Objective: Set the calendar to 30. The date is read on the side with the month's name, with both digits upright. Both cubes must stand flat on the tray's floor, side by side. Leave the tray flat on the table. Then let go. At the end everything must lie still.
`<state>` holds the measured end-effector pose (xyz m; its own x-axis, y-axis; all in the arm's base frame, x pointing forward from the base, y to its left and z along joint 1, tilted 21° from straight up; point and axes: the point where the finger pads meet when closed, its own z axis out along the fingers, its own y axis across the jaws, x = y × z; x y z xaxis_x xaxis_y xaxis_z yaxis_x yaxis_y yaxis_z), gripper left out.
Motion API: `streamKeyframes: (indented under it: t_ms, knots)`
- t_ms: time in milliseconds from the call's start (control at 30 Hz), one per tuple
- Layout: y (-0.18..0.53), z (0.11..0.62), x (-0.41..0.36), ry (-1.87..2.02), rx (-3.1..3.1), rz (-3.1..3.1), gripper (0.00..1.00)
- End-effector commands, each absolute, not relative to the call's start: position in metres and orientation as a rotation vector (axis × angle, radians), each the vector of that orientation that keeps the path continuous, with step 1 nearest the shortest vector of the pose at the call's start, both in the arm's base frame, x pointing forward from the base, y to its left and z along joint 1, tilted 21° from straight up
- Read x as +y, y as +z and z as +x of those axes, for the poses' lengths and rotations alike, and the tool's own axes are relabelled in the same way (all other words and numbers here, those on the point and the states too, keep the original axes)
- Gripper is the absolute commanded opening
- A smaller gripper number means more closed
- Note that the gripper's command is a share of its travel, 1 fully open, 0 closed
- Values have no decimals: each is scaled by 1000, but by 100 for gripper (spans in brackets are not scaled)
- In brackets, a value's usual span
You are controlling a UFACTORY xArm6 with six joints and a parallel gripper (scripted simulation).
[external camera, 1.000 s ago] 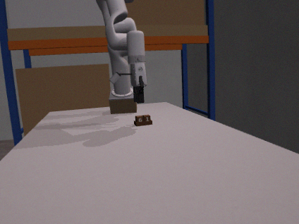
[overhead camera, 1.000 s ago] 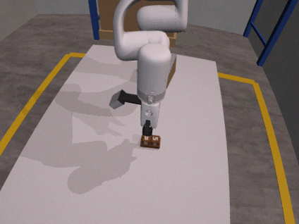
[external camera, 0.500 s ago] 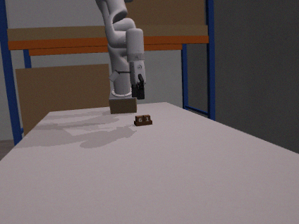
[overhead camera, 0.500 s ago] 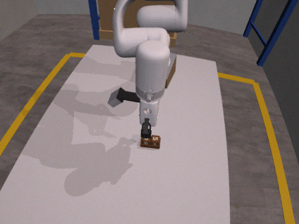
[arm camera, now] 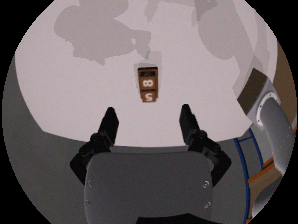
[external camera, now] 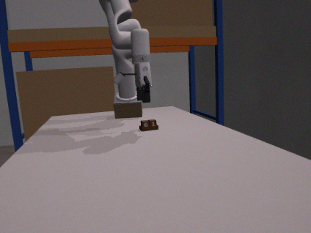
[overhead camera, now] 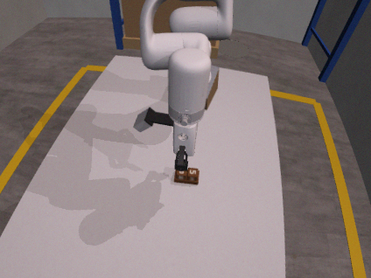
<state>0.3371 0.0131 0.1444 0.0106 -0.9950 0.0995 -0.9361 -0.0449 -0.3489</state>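
Note:
The small brown calendar tray (external camera: 150, 127) lies flat on the white table with two brown cubes standing side by side in it. In the exterior view the left cube (external camera: 145, 124) shows a 6 and the right cube (external camera: 152, 124) shows a 1. In the top view the tray (overhead camera: 187, 181) sits just below the gripper, and the right cube's top shows a 5. The wrist view shows the tray (arm camera: 148, 84) well below the fingers. My gripper (external camera: 145, 96) is open and empty, hanging above the tray; it also shows in the wrist view (arm camera: 148, 124).
The arm's base block (external camera: 127, 108) stands on the table behind the tray. Blue shelf posts (external camera: 219, 62) and cardboard panels stand beyond the table's far edge. Yellow floor tape (overhead camera: 337, 175) runs around the table.

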Motion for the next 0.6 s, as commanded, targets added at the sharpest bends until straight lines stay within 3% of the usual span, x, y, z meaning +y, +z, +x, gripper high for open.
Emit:
streamKeyframes:
  t_ms: [0,567]
  knots:
    - [150,337,14,-478,2032,-2091,100]
    - [201,317,19,-478,2032,-2091,100]
